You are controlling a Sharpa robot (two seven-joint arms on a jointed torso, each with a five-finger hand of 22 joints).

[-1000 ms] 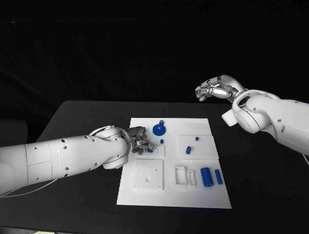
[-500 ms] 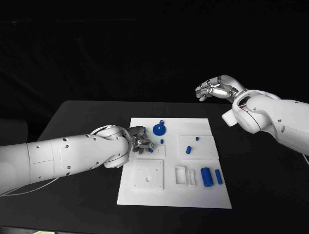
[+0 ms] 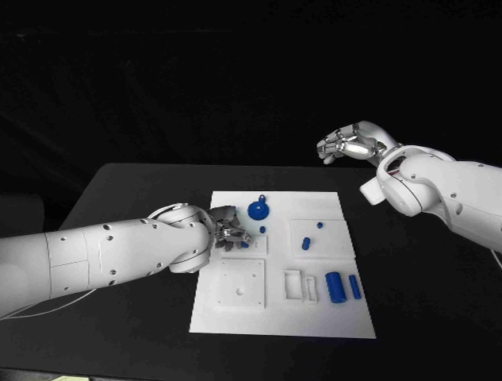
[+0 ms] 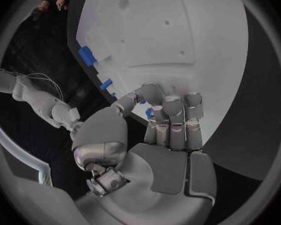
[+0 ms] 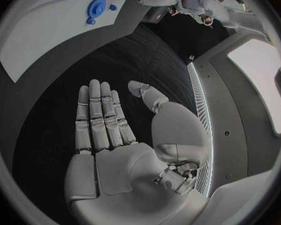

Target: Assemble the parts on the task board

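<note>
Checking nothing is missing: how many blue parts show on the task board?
7: round disc near the far edge, small piece below it, one under the left fingers, two pegs mid-right, two cylinders near right. The left hand may hide more.

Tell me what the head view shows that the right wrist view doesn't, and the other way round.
Head view alone: two blue cylinders lying side by side on the task board, and the left hand above it. Right wrist view alone: the right hand has straight, spread fingers holding nothing. Both show the round blue disc, the board and the black table.
</note>
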